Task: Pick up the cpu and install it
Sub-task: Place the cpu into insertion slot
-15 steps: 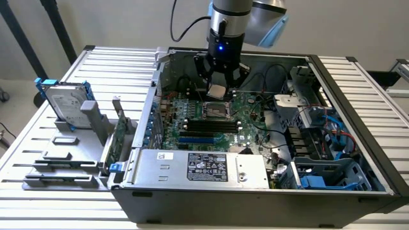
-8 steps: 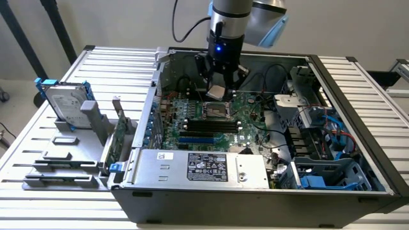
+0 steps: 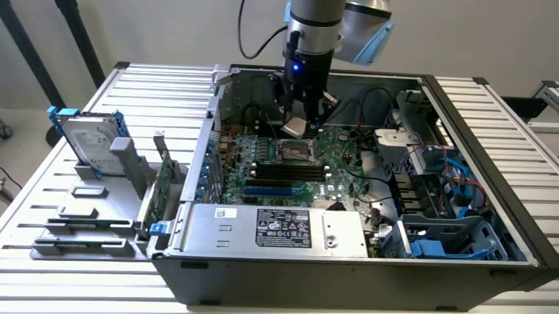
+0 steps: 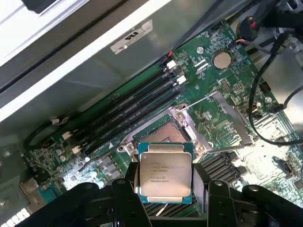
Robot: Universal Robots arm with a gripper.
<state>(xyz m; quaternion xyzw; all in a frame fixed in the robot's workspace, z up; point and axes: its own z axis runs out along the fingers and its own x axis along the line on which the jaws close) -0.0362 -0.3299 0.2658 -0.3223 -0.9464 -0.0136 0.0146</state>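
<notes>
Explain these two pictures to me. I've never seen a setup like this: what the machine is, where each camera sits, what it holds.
The machine is a robot arm with a gripper at its end. One picture comes from a camera standing off the arm; the other from a camera on its wrist. On a slatted metal table lies an open computer case, its green motherboard exposed. At the exterior view's left a hard drive stands in a grey holder. The gripper is shut on the cpu, a small silver chip, holding it above the open socket.
</notes>
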